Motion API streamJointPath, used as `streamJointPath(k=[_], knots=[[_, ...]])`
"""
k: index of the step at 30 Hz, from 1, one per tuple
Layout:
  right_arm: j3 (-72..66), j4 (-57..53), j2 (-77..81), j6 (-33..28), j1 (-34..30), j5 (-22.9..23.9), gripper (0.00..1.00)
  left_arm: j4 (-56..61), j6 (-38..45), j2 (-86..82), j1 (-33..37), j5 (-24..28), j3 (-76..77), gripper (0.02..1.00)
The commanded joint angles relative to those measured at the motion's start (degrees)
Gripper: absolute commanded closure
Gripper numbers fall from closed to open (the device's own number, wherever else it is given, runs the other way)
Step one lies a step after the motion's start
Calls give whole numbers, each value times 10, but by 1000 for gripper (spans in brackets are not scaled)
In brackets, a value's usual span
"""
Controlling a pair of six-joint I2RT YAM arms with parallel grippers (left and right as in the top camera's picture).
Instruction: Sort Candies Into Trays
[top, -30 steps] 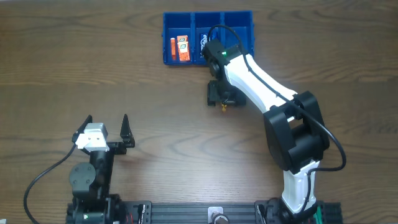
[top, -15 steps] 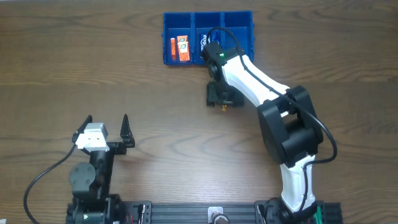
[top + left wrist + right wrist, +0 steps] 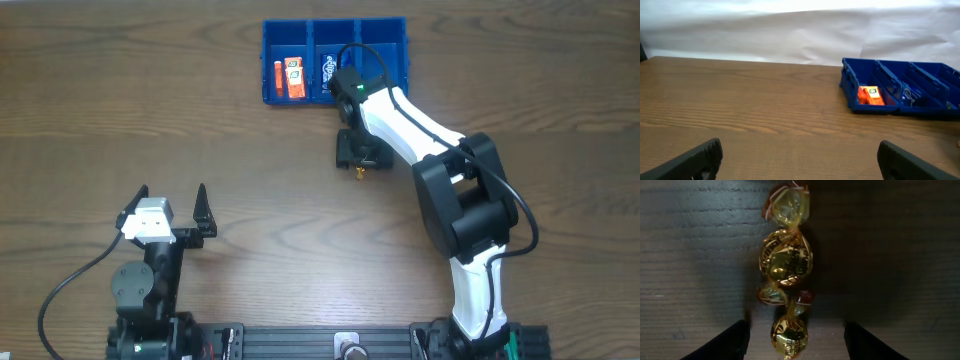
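Two gold foil-wrapped round candies (image 3: 787, 260) on wooden tabletop (image 3: 100, 100), near one blue three-compartment plastic tray (image 3: 385, 45) | right gripper (image 3: 802, 341): fingers parted, straddling the nearer candy | left gripper (image 3: 172, 197): fingers wide, holding nothing, well apart

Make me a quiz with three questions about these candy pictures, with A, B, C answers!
1. Where are the orange candies? A) the tray's left compartment B) its middle compartment C) the table
2. What colour are the candies under the right gripper? A) red B) gold C) green
3. How is the left gripper? A) shut on a candy B) shut on nothing C) open
Answers: 1 A: they lie in the left compartment. 2 B: their wrappers shine gold. 3 C: its jaws stand wide apart.
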Motion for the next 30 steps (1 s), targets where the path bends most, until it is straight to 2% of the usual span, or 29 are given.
streamJointPath(k=[1, 9, 21, 30], knots=[[-3, 5, 10, 4, -3, 5, 373, -23, 6, -3, 2, 8, -9, 20], [-3, 7, 19, 5, -3, 5, 441, -23, 6, -3, 2, 8, -9, 20], [-3, 3, 19, 5, -3, 5, 713, -23, 6, -3, 2, 8, -9, 20], [-3, 1, 19, 5, -4, 5, 814, -23, 6, -3, 2, 8, -9, 20]])
